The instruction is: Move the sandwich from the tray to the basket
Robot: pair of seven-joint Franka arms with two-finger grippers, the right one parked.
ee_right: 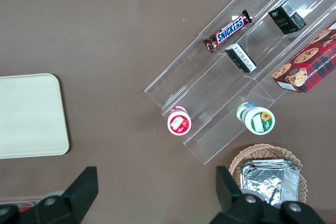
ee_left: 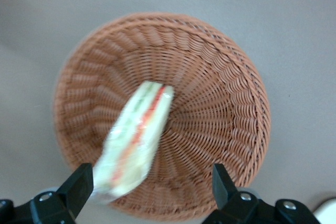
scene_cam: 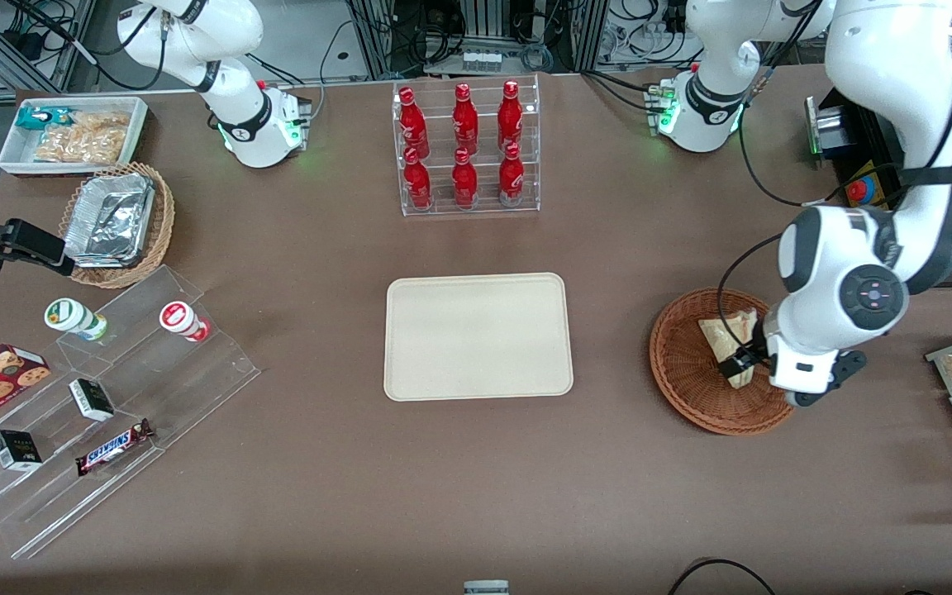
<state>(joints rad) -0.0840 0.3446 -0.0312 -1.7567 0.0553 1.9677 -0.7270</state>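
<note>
Gripper (ee_left: 153, 166) is hanging over the basket (ee_left: 223, 114), fingers spread wide, sandwich (ee_left: 139, 135) is lying inside.
Main worry imo: if a finger (ee_left: 80, 180) is catching the wrap, or it's pulling away crooked, the sandwich could be dragging up the basket wall. Right now it's sitting just below the gripper, pointing toward 11 o'clock (12 being farthest from the front camera). Tray (scene_cam: 478, 337) is lying well apart at 9.
</note>
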